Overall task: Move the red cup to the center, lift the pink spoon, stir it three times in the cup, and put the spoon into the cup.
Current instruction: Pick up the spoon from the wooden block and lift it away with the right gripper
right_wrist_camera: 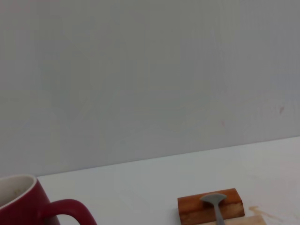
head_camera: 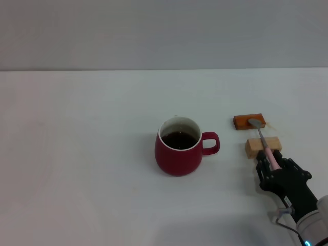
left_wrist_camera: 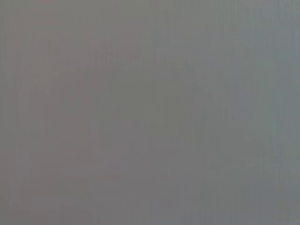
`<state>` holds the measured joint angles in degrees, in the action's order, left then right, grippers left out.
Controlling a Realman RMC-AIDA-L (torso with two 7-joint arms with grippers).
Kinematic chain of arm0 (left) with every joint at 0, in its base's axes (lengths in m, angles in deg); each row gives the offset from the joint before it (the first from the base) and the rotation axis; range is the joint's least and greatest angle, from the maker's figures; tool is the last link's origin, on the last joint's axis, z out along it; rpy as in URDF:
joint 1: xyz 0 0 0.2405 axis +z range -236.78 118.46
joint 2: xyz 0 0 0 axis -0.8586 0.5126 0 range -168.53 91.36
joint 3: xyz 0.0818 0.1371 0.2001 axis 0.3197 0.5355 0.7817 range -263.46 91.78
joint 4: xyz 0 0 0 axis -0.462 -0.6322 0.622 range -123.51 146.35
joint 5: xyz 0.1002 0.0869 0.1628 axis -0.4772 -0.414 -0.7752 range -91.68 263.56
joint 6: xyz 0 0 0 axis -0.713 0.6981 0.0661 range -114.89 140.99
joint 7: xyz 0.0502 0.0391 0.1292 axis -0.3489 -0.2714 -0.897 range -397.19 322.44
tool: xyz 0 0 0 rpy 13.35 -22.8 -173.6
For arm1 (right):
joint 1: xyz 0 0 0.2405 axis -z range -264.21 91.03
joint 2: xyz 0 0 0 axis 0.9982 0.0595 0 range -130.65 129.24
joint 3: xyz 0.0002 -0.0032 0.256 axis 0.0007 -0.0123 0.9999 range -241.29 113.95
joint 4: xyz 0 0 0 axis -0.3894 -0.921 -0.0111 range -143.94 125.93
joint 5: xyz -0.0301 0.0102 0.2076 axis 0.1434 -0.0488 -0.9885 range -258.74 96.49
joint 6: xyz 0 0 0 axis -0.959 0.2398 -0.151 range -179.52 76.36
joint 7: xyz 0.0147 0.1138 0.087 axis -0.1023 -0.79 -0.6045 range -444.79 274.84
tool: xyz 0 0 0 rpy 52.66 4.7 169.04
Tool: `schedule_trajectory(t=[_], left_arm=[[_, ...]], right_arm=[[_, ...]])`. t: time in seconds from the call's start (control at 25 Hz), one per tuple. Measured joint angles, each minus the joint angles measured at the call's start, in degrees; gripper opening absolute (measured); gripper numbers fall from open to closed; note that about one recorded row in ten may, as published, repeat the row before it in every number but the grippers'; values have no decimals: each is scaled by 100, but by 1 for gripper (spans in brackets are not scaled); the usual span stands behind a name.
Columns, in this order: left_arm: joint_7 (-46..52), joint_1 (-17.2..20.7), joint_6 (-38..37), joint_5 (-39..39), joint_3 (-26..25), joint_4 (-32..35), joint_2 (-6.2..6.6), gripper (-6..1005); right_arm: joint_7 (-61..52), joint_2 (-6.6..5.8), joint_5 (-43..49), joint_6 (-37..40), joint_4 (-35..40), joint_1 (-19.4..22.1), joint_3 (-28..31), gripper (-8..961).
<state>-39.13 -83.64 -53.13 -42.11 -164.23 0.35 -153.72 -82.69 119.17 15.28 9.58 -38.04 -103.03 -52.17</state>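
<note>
The red cup [head_camera: 178,154] stands upright at the middle of the white table [head_camera: 82,154], holding dark liquid, with its handle toward my right arm. It also shows in the right wrist view [right_wrist_camera: 28,206]. The pink spoon [head_camera: 262,141] lies across two blocks, its grey bowl on the orange-brown block [head_camera: 243,122] and its neck over the tan block [head_camera: 253,147]. My right gripper [head_camera: 270,163] is just in front of the tan block, its black fingers part open around the pink handle end. The spoon's bowl [right_wrist_camera: 214,199] shows in the right wrist view. My left gripper is out of view.
The orange-brown block [right_wrist_camera: 197,208] and the tan block sit to the right of the cup. A pale wall [head_camera: 164,31] rises behind the table. The left wrist view is plain grey.
</note>
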Motion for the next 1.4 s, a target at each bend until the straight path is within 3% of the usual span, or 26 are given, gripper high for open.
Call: schedule_trajectory(t=[1.4], left_arm=[[0, -14, 0, 0, 0, 0, 9, 843]], right_arm=[[175, 0, 1, -209, 13, -33, 54, 172]])
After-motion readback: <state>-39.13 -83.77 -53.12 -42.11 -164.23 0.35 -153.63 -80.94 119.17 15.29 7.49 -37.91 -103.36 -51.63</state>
